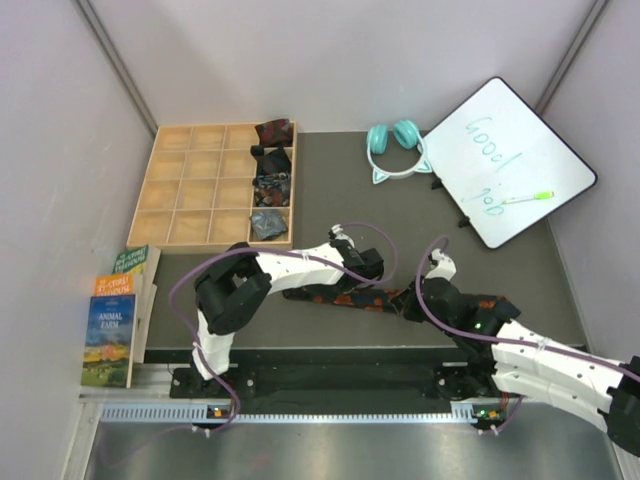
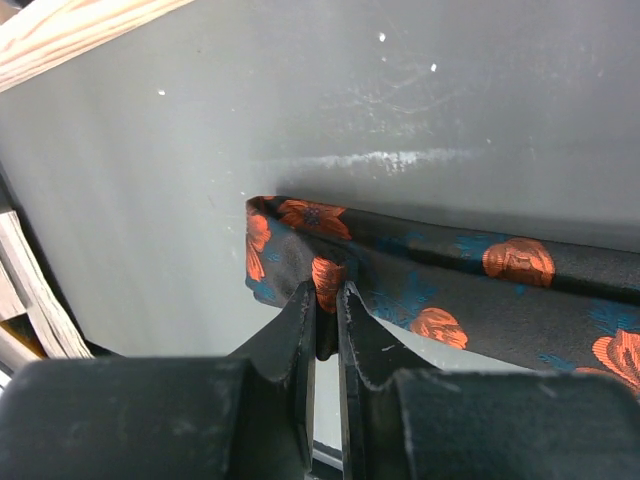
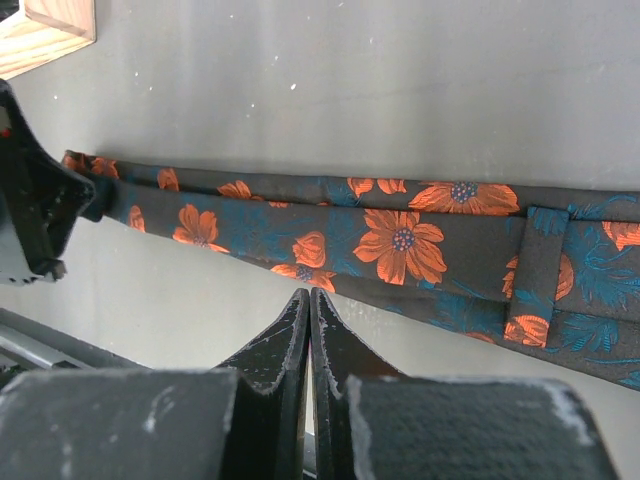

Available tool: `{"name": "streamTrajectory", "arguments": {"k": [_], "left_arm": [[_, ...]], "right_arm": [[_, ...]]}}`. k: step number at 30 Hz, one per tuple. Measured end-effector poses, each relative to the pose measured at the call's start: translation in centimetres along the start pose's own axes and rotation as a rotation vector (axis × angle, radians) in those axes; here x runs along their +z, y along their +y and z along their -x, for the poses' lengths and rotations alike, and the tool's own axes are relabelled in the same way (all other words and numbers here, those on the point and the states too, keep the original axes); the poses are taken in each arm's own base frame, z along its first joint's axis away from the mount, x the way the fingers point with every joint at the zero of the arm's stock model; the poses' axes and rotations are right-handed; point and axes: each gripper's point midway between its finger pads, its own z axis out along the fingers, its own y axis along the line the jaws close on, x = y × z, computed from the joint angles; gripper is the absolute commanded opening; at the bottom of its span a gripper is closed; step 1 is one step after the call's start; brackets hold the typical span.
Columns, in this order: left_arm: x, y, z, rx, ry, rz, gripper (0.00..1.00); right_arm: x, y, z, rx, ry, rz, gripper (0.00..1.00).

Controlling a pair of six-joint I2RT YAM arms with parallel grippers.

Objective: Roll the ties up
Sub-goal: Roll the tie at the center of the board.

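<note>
Closest to the left wrist lens: left tool (image 2: 328, 300), black fingers clamped on a fold of the tie (image 2: 420, 290) right at its doubled-over end. Black cloth with orange flowers and blue leaves. Lies flat on the grey surface (image 2: 400, 100) and runs off to the right.

Seen from the right wrist: same tie (image 3: 400, 240) stretched across the view as one long strip, with the left tool (image 3: 35, 210) at its far left end and a narrow loop (image 3: 540, 270) across it towards the right. Right tool (image 3: 310, 300) pressed together with nothing between the fingers, tips at the near edge of the cloth; cannot tell whether touching it.

From above, left to right: books (image 1: 115, 315) stacked at the left edge. Beyond them a wooden tray (image 1: 150, 180) of square compartments. Holds rolled ties (image 1: 270, 187) in its right-hand column, one to each of the four compartments. In front of the tray, between the two arms, the unrolled tie (image 1: 345, 297) flat on the surface. Further right, at the back, teal headphones (image 1: 395, 145) with cat ears. Then a whiteboard (image 1: 510, 165) set at an angle, green writing on it and a green marker (image 1: 528, 198) lying on it.
</note>
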Motion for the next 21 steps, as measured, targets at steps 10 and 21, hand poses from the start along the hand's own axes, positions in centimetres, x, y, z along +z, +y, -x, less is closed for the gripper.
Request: {"name": "streamTrajectory", "arguments": {"k": [10,21], "left_arm": [[0.1,-1.4,-0.3,-0.005,0.016,-0.052,0.48],[-2.2,-1.8,0.9,-0.038,-0.016,-0.172,0.69]], "right_arm": [[0.1,-0.1,-0.1,-0.003,0.005,-0.007,0.0],[0.3,0.0,-0.3,-0.014,0.01,-0.002,0.0]]}}
